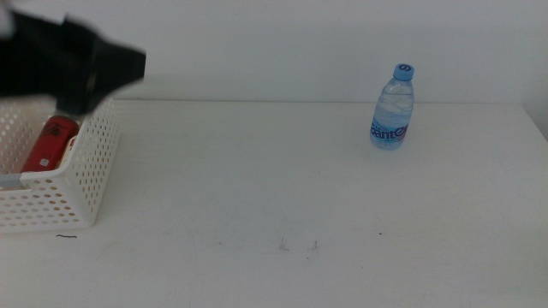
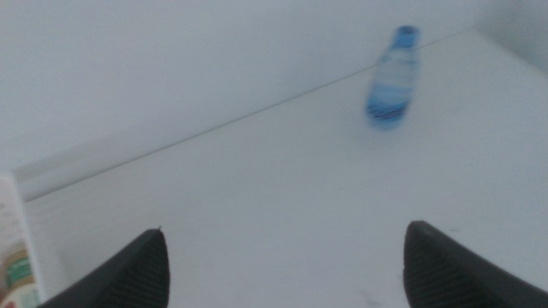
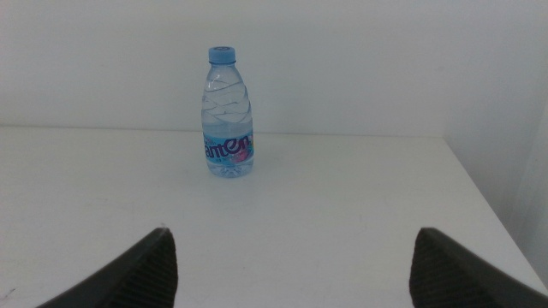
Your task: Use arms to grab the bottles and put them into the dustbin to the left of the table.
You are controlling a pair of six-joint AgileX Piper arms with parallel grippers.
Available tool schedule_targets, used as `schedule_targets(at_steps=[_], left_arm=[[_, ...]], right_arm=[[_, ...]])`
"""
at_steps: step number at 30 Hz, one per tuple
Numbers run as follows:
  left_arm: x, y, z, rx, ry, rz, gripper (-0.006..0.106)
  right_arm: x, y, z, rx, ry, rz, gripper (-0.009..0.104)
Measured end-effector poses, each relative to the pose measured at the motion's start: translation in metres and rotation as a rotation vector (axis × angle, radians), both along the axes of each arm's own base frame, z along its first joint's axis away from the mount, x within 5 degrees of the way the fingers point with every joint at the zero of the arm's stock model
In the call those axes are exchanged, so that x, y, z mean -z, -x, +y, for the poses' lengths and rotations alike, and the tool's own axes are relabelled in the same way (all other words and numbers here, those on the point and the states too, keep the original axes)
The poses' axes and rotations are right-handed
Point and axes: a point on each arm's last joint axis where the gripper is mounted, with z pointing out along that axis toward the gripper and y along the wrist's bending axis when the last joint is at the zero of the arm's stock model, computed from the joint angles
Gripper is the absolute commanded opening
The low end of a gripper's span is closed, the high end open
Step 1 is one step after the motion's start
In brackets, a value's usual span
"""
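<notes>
Dustbin [image 1: 73, 184], a white perforated basket, is sitting at the left edge of the table [image 1: 282, 188]. Inside it a red soda can [image 1: 50, 144] is lying on its side, and the left wrist view is catching a sliver of a green-and-tan label [image 2: 15, 274] in the bin corner. The left gripper [image 1: 86, 68], blurred and dark, is hanging over the bin's far rim with its jaws spread apart and nothing between them. Far to the right, near the table's back edge, a small clear water bottle [image 1: 393, 109] is standing upright, blue-capped, with a blue label band. The right gripper [image 3: 291, 265] is facing that bottle from well back, jaws released wide.
</notes>
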Motion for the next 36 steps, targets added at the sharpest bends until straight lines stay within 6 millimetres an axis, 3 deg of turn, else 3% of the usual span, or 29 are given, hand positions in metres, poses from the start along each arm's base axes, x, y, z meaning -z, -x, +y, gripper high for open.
schedule_targets(at_steps=[4,7,25,31,36], left_arm=[[0.006,0.05,-0.002,0.061,0.041,-0.049,0.094],[0.003,0.065,-0.001,0.101,0.052,-0.085,0.094],[0.0,0.067,-0.002,0.113,0.061,-0.12,0.094],[0.0,0.067,-0.002,0.113,0.061,-0.122,0.094],[-0.001,0.067,-0.001,0.111,0.061,-0.129,0.094]], right_arm=[[0.0,0.0,0.0,0.0,0.0,0.0,0.086],[0.0,0.0,0.0,0.0,0.0,0.0,0.086],[-0.001,0.0,0.0,0.0,0.001,-0.007,0.086],[-0.016,-0.001,0.0,0.0,0.025,-0.171,0.086],[-0.012,-0.029,0.002,-0.006,0.018,-0.057,0.086]])
